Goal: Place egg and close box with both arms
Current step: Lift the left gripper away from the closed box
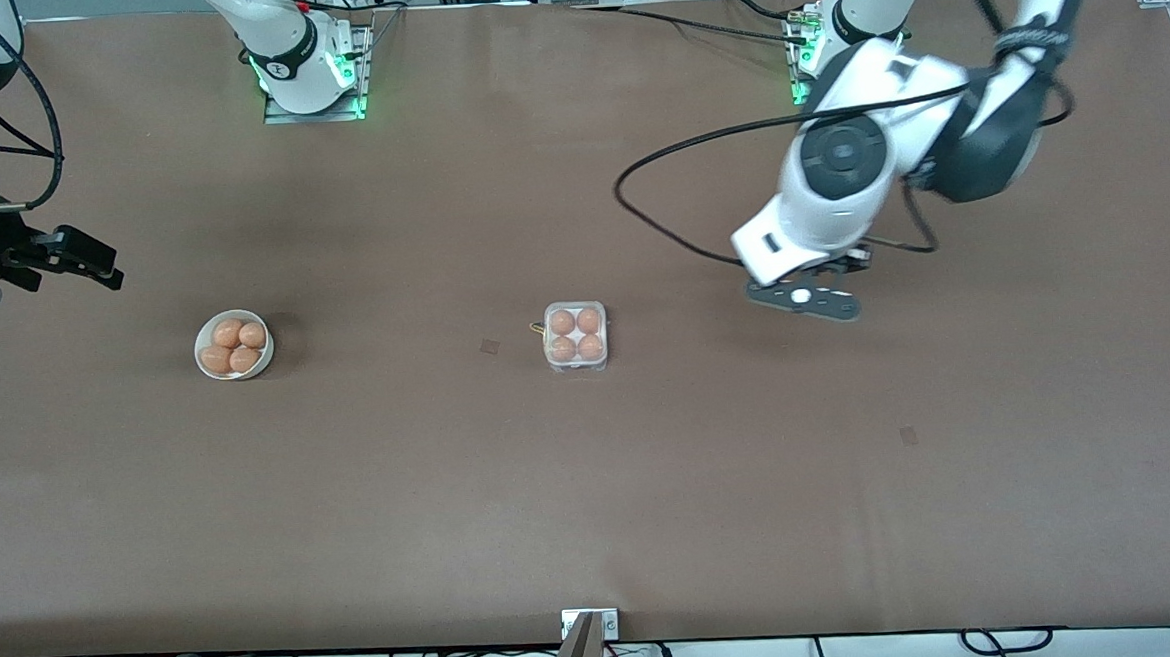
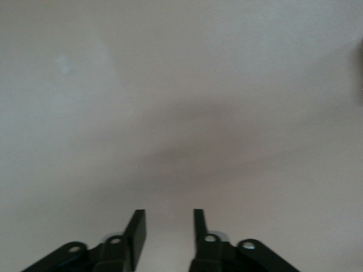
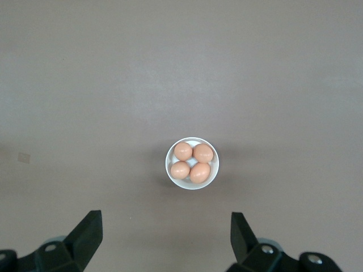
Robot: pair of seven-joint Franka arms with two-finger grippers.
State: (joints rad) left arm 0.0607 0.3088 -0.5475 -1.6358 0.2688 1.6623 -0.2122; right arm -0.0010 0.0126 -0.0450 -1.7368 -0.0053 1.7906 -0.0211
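Observation:
The box (image 1: 575, 336), a small clear carton, sits mid-table with several brown eggs (image 1: 563, 322) in its cells; its lid looks lowered over them. My left gripper (image 1: 804, 299) hangs over bare table beside the box, toward the left arm's end. In the left wrist view the left gripper (image 2: 168, 226) stands open with a moderate gap, nothing between its fingers (image 2: 136, 229), only tabletop below. My right gripper (image 1: 81, 260) is raised at the right arm's end of the table. The right wrist view shows the right gripper (image 3: 166, 232) wide open and empty.
A round white bowl (image 1: 201, 341) holding several brown eggs (image 1: 228, 334) stands toward the right arm's end of the table; the bowl (image 3: 170, 170) also shows in the right wrist view. A black cable (image 1: 657, 165) loops from the left arm above the table.

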